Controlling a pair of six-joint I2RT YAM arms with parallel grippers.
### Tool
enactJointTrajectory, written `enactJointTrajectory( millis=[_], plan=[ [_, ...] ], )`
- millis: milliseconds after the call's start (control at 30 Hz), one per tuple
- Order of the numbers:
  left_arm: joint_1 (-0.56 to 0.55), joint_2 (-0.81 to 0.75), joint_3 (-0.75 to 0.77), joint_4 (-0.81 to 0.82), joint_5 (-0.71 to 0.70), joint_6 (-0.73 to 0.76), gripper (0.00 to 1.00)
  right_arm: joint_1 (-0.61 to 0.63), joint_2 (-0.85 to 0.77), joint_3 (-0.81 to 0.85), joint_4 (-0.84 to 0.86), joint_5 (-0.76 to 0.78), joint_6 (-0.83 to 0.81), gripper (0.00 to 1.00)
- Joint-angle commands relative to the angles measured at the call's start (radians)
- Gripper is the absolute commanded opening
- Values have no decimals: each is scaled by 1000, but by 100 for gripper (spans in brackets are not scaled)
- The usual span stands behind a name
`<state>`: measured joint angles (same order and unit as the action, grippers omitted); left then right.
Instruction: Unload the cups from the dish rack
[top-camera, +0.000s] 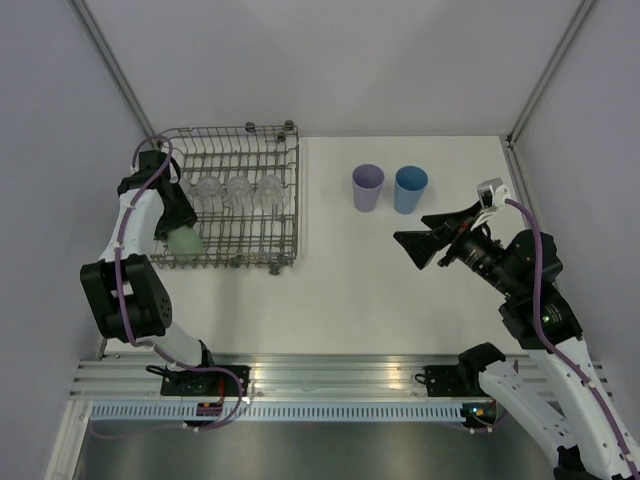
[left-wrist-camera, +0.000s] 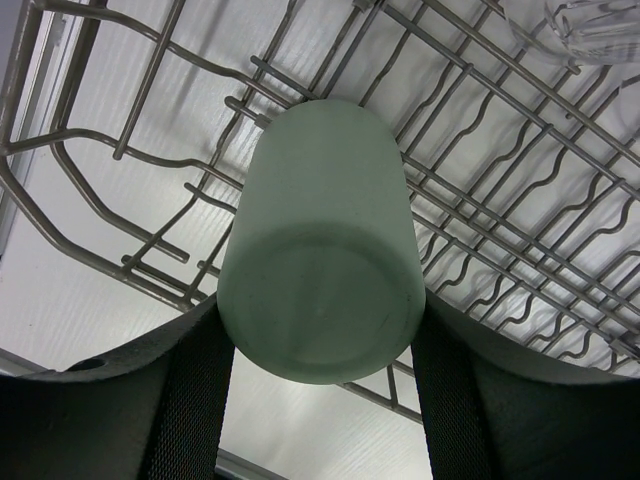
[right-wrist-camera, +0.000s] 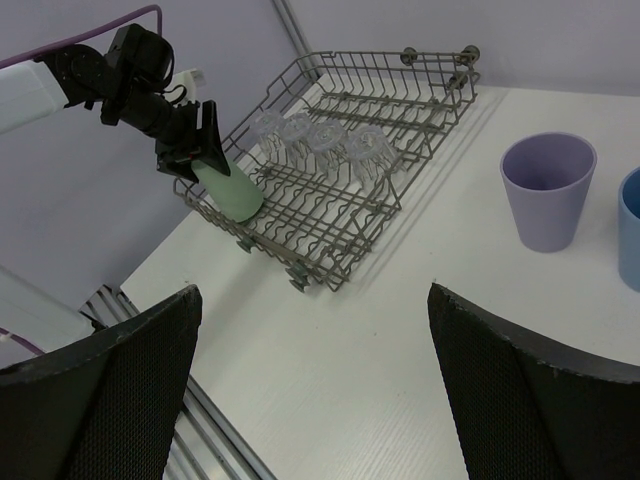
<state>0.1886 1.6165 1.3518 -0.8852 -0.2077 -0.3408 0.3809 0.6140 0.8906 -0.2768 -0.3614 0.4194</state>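
Note:
The grey wire dish rack (top-camera: 297, 200) sits at the table's far left. My left gripper (top-camera: 180, 228) reaches into its near left corner and is shut on the pale green cup (top-camera: 186, 243). In the left wrist view the green cup (left-wrist-camera: 320, 250) shows bottom-first, pressed between both black fingers (left-wrist-camera: 190, 390), with rack wires (left-wrist-camera: 520, 230) behind it. Several clear cups (top-camera: 238, 190) stand upside down in a row in the rack. A lilac cup (top-camera: 367, 187) and a blue cup (top-camera: 410, 189) stand upright on the table. My right gripper (top-camera: 410, 230) hovers open and holds nothing.
The right wrist view takes in the rack (right-wrist-camera: 380, 55), the green cup (right-wrist-camera: 228, 190) in the left gripper, the clear cups (right-wrist-camera: 325, 138), the lilac cup (right-wrist-camera: 547, 190) and the blue cup's edge (right-wrist-camera: 630, 225). White table (right-wrist-camera: 330, 380) lies under the right gripper (right-wrist-camera: 311, 300).

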Motion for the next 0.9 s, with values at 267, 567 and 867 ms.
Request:
enactJointTrajectory(
  millis=[267, 567, 867],
  plan=[
    [2, -194, 115, -40, 135, 29, 2, 4, 36, 4, 27, 16, -4, 98],
    [-6, -352, 161, -3, 653, -24, 2, 7, 214, -79, 218, -200, 223, 98],
    [-208, -489, -26, 287, 935, -236, 2, 154, 383, -159, 629, -274, 391, 91]
  ],
)
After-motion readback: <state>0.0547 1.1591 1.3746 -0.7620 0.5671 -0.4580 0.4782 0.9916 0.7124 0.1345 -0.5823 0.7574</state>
